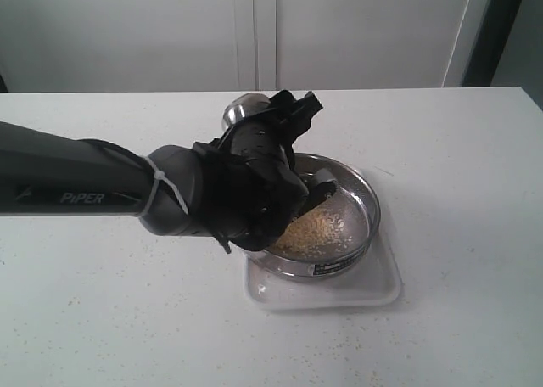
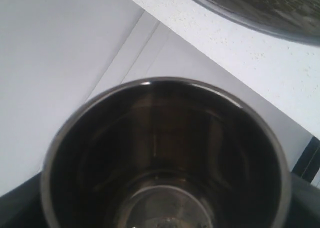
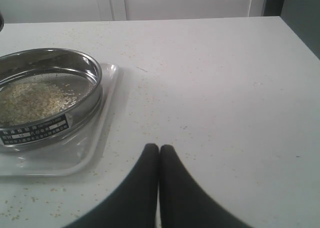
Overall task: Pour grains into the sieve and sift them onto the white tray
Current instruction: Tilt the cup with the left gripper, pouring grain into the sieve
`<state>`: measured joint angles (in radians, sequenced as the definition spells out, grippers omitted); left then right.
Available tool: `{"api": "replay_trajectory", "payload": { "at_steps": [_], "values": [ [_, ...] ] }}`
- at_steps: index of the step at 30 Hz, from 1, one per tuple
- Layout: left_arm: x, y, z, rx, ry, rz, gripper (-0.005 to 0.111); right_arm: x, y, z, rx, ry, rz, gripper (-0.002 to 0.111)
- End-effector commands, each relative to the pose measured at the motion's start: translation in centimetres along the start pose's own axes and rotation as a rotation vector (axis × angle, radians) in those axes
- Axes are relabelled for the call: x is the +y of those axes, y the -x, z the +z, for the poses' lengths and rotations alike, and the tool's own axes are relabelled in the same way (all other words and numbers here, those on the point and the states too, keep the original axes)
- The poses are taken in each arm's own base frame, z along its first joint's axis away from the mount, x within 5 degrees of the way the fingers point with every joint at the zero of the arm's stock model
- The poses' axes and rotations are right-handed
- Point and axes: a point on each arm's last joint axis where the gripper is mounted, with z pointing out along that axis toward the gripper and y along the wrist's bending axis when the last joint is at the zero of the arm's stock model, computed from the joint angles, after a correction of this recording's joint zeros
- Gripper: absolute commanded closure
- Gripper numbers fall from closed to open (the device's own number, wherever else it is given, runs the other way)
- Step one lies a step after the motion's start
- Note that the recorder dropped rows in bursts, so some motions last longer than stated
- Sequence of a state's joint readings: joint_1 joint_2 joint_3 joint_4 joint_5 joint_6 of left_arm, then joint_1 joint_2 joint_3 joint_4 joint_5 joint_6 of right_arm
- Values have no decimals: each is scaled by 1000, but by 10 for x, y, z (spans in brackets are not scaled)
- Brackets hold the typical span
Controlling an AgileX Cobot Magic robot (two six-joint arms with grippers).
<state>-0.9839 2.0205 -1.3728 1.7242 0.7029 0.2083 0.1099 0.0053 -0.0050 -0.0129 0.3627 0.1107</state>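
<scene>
The sieve (image 1: 366, 202) sat in the white tray (image 1: 380, 290) on the table (image 1: 462, 175), with the grains (image 1: 316, 229) heaped on its mesh toward the left arm. A steel cup (image 2: 165, 153), tipped above the sieve, looked empty inside. The sieve's rim label (image 3: 35, 130) was too small to read; the left arm (image 1: 76, 179) read "PIPER". The left gripper (image 1: 284, 115) clasped the cup. The right gripper (image 3: 159, 158) hung over the table beside the tray, fingers pressed together, empty.
</scene>
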Motion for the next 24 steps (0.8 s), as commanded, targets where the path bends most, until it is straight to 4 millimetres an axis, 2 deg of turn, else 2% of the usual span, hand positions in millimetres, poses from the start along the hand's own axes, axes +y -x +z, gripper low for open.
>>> {"api": "replay_trajectory", "payload": {
  "at_steps": [1, 5, 12, 24],
  "values": [
    [8, -1, -3, -17, 38, -97, 107, -1, 0, 0, -13, -8, 4, 108],
    [9, 2, -3, -43, 43, -197, 107, -1, 0, 0, -13, -8, 4, 108],
    [10, 4, -3, -78, 39, -504, 107, -1, 0, 0, -13, -8, 4, 108],
    [7, 2, -3, -57, 1, -794, 107, -1, 0, 0, -13, -8, 4, 108]
  ]
}}
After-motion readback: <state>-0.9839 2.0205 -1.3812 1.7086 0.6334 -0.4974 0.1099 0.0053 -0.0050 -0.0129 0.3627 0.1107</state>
